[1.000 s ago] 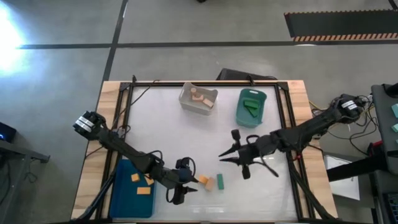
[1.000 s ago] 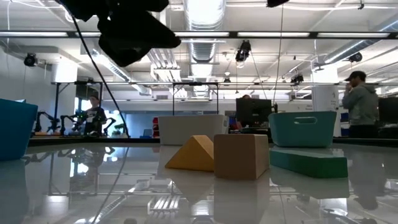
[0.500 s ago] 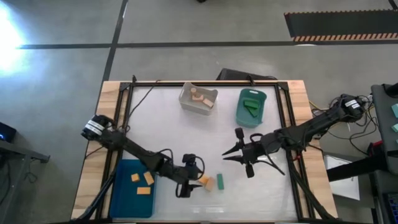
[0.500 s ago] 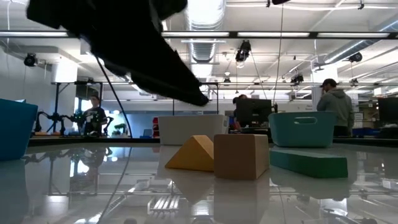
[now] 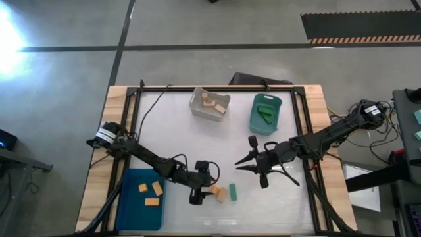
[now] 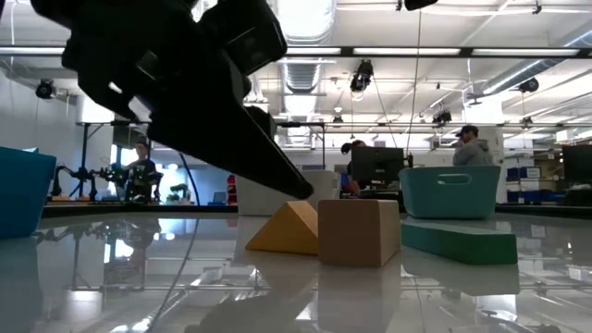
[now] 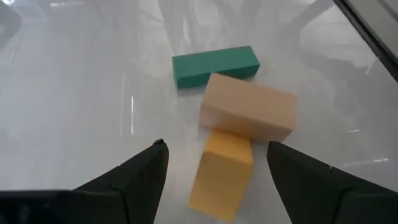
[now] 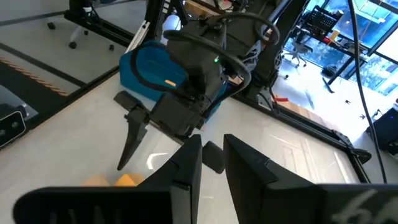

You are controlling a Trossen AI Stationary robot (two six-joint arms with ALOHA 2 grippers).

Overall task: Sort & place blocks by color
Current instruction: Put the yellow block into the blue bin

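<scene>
Three blocks lie together on the table near its near edge: an orange wedge (image 5: 214,191), a tan block (image 5: 222,195) and a green bar (image 5: 232,191). The tan block (image 7: 249,115) touches the orange one (image 7: 221,177), and the green bar (image 7: 214,65) lies just beyond. My left gripper (image 7: 216,149) is open and low, one finger on either side of the orange block's end; in the low view one fingertip (image 6: 298,190) stands just above the wedge (image 6: 282,231). My right gripper (image 5: 238,164) hovers right of centre, open by a narrow gap (image 8: 212,152).
A clear bin (image 5: 210,104) with tan blocks and a green bin (image 5: 266,113) with green blocks stand near the far edge. A blue bin (image 5: 140,201) with orange blocks sits at the near left corner. Bare table lies between the arms. People stand in the room behind.
My left gripper was already beside the orange block, and has come down low over it, still open. The blocks have not moved.
</scene>
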